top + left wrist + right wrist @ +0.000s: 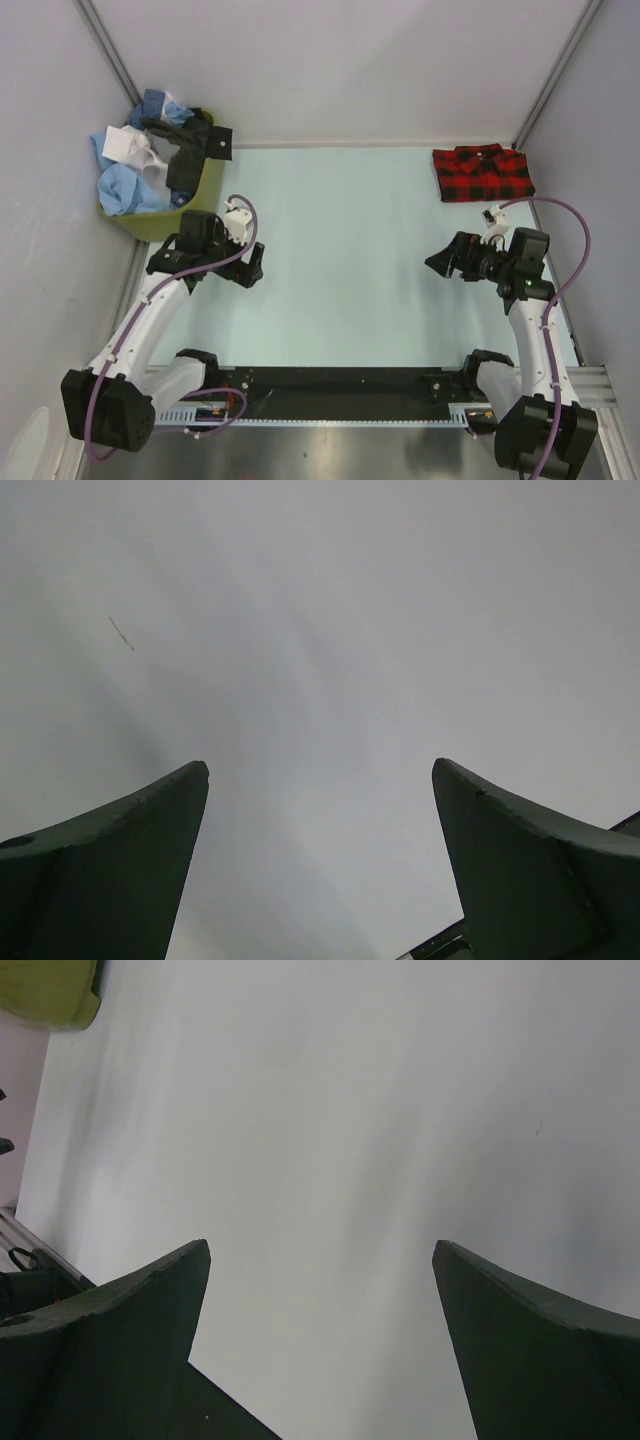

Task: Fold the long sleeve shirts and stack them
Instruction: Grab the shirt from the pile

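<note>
At the far left corner of the table [340,250], the bin [172,226] holds the heap of unfolded shirts [140,160]; the folded plaid shirt [482,172] lies at the far right corner. Just nearside of the bin hangs the left gripper [250,266], much closer than the right gripper [440,263], though aimed toward mid-table. Both have jaws spread wide, holding nothing

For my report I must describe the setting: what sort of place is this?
Probably a robot test cell in a lab, not a home: plain grey panel walls, a left arm and right arm bolted at the edge of one pale table, a green bin of crumpled shirts.
</note>
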You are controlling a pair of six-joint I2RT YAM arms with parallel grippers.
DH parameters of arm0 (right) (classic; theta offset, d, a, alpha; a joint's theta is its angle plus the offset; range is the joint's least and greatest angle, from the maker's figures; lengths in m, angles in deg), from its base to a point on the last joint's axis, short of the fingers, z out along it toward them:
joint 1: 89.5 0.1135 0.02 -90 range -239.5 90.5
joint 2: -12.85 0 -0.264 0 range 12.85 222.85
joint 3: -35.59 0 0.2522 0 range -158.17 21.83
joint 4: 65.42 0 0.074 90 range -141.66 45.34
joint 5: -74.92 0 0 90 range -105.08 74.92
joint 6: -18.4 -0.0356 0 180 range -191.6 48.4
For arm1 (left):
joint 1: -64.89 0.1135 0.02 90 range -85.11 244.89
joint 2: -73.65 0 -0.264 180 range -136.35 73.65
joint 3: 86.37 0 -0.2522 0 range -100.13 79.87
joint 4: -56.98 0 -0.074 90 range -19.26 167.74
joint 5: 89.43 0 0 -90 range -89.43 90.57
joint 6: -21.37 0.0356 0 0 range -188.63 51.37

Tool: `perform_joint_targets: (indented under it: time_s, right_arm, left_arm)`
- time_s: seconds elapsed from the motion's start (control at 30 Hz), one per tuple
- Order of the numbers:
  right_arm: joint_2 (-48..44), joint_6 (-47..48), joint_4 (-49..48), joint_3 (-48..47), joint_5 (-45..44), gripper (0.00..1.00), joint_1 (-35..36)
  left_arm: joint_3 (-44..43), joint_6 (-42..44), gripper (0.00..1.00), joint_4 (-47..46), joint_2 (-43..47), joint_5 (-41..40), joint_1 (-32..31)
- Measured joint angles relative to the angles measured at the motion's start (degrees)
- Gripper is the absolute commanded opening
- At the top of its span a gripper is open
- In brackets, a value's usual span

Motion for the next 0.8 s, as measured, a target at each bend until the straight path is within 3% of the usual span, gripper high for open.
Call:
perform_joint_targets:
  time_s: [0.27, 0.53, 0.8]
  right_arm:
    - [0.0, 0.0, 0.0, 0.0, 0.0, 1.0, 0.0]
    - [0.1, 0.2, 0.2, 0.0, 0.0, 1.0, 0.2]
    - [3.9, 3.1, 4.3, -6.5, -1.1, 1.0, 1.3]
  left_arm:
    - [-5.3, 0.2, 1.0, 2.8, 0.0, 0.5, 0.2]
    - [-26.7, 0.0, 0.99, 6.2, -4.7, 2.1, 2.1]
    - [-51.6, -1.4, 1.0, 12.5, -18.9, 3.0, 13.4]
